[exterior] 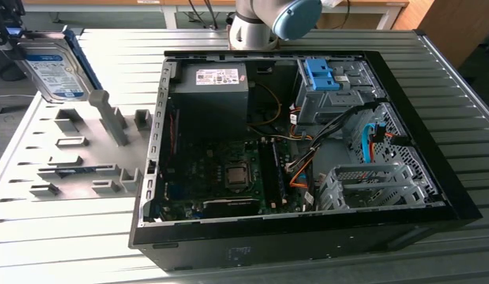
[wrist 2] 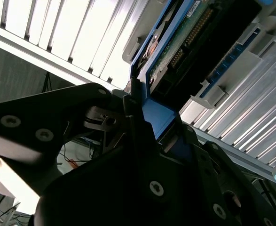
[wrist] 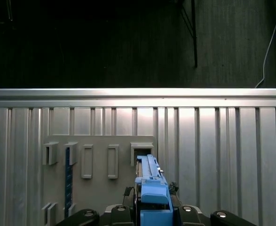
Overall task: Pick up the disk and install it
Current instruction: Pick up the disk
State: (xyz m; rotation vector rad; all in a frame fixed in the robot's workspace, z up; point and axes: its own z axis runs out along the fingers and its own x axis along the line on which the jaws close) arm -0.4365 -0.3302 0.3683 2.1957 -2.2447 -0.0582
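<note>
Disk (exterior: 57, 66) hangs on edge over the desk's (exterior: 62, 248) far corner at the exterior view's left. Its white-and-blue label faces the camera and its long side is slightly tilted. It sits above the far end of the grey slotted holder plate (exterior: 78, 171) and appears to be apart from it. It is well apart from the open computer case (exterior: 433, 195) that takes up the middle of the desk.

The claw (wrist 2: 149, 129) is clenched on the disk. In the second wrist view its black fingers (wrist 2: 128, 108) press on either side of a blue rail (wrist 2: 156, 115) at one end of the drive, and the green circuit board on the underside runs away from them. In the first wrist view the same rail (wrist: 149, 188) shows edge-on between the claw's halves, lined up over one of the plate's slots (wrist: 141, 154).

As for handling, the drive looks like a rigid metal block that is dense for its size. It should not bend in the grip, but it could swing or twist if held only at one end. The bare metal sides are probably slick, while the plastic rails offer more bite and a little give. The exposed board and its connector pins look like the fragile parts, and a drive of this kind takes knocks badly.

The sound places to hold are the narrow rail-lined edges, squeezed across the width. The label face and the board are poor choices. The present grip on the rail end fits that, though most of the weight hangs beyond the fingers.

Inside the case, a grey metal drive cage (exterior: 371, 186) stands near the corner closest to the camera.
</note>
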